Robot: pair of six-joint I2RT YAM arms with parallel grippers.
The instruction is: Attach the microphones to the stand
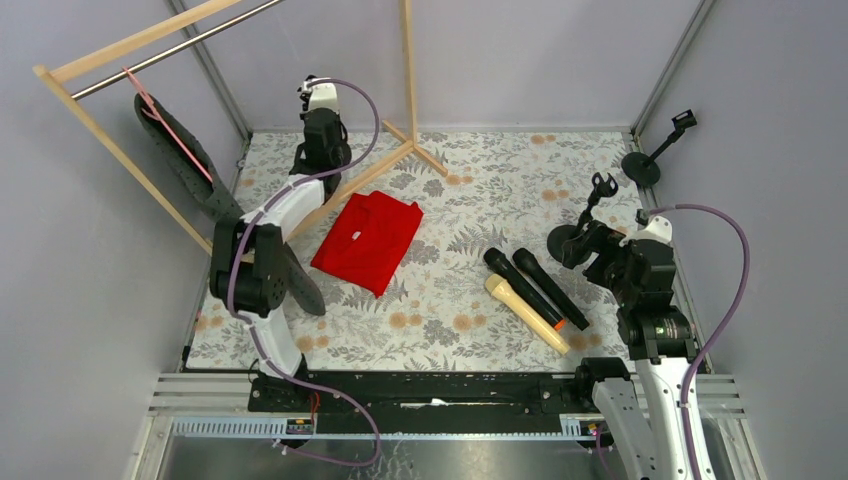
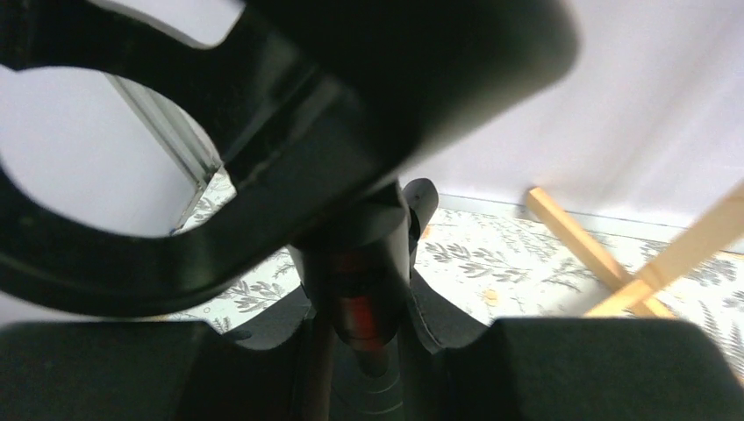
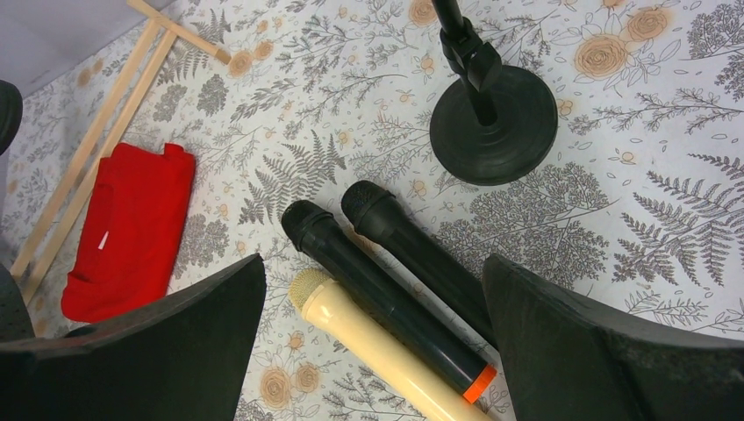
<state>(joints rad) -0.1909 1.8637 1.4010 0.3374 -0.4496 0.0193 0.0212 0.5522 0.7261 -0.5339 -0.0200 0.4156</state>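
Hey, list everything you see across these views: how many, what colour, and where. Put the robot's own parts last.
black microphones: two, black, one orange-tipped, lying side by side right of centre
cream microphone: one, cream, beside them on the near side
microphone stands: two, black, upright at the right side
clip post: one, black, far left, likely a third stand
red cloth: one, red, left of centre
wooden rack: one, pale wood, far left
speckled item: one, dark grey, hanging on the rack
tablecloth: one, floral
left gripper: shut on the clip post
right gripper: open, above the microphones
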